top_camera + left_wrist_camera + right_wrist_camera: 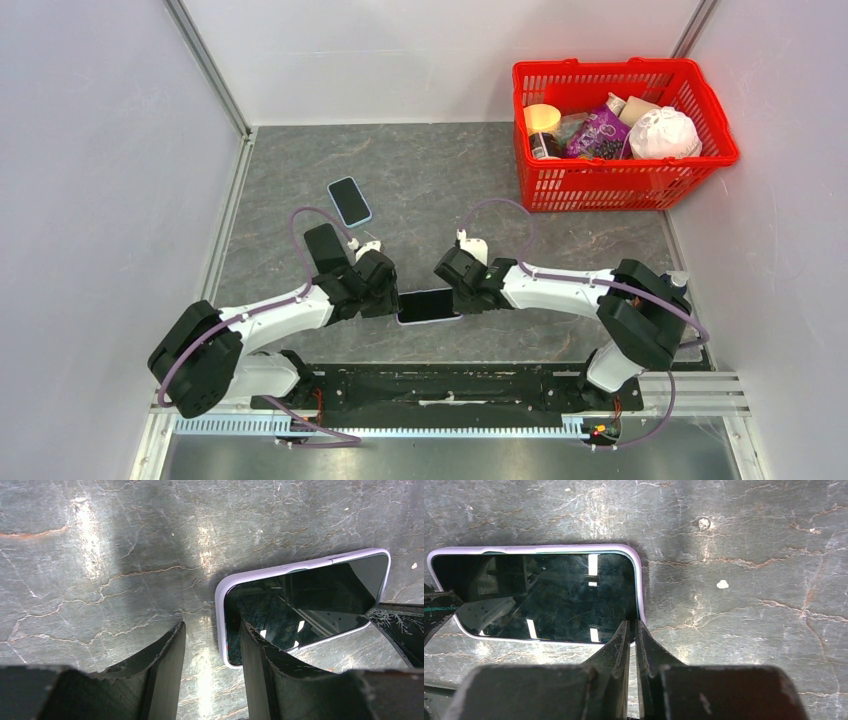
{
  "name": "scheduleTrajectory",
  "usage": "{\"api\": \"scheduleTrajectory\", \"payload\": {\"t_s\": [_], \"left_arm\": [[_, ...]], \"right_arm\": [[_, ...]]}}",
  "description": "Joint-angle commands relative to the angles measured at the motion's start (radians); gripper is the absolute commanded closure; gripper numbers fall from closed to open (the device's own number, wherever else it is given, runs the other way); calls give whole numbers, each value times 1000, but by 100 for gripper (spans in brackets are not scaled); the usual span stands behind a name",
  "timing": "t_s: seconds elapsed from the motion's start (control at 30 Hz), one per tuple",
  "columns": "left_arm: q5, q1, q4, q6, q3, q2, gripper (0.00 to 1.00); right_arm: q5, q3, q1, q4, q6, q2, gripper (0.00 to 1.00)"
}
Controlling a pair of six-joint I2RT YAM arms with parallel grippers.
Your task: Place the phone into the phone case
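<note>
The phone lies flat, screen up, on the grey bench near its front edge, between the two arms. A lilac phone case goes around it on all the sides that show, and its rim is visible along the edges of the glass.

The left gripper is at the left short end of the phone. Its fingers stand apart, half open, holding nothing. One is over the bare bench and the other is over the corner of the screen.

The right gripper is at the opposite end. Its fingers are closed to a thin slit, with the tips at the case rim near a corner. The rim is not pinched between them.

A second dark phone with a light blue edge lies well apart, further back on the left. A red basket with packets and bottles stands in the far right corner.
</note>
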Motion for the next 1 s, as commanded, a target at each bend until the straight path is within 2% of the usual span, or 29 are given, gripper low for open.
{"api": "scheduleTrajectory", "payload": {"t_s": [0.0,0.1,0.2,0.33,0.43,0.63,0.8,0.97], "left_arm": [[-33,-2,7,-10,11,16,50],[-36,-2,4,-8,10,15,50],[-38,-2,4,-6,9,16,50],[-37,-2,4,-4,12,23,50],[-39,-1,4,-3,14,23,50],[-40,-2,4,-1,15,27,50],[-40,-2,4,0,17,30,51],[-37,-2,5,2,27,39,50]], "right_arm": [[11,-20,27,-59,29,35,79],[27,-11,-7,-76,6,-62,61],[5,-5,-61,-62,-20,-116,50],[-108,-19,-140,25,-57,-95,47],[-176,-31,-175,97,-64,-60,47],[-190,-12,-185,121,-67,2,51],[-157,-8,-179,85,-67,30,69],[-108,14,-140,23,-77,72,77]]}}
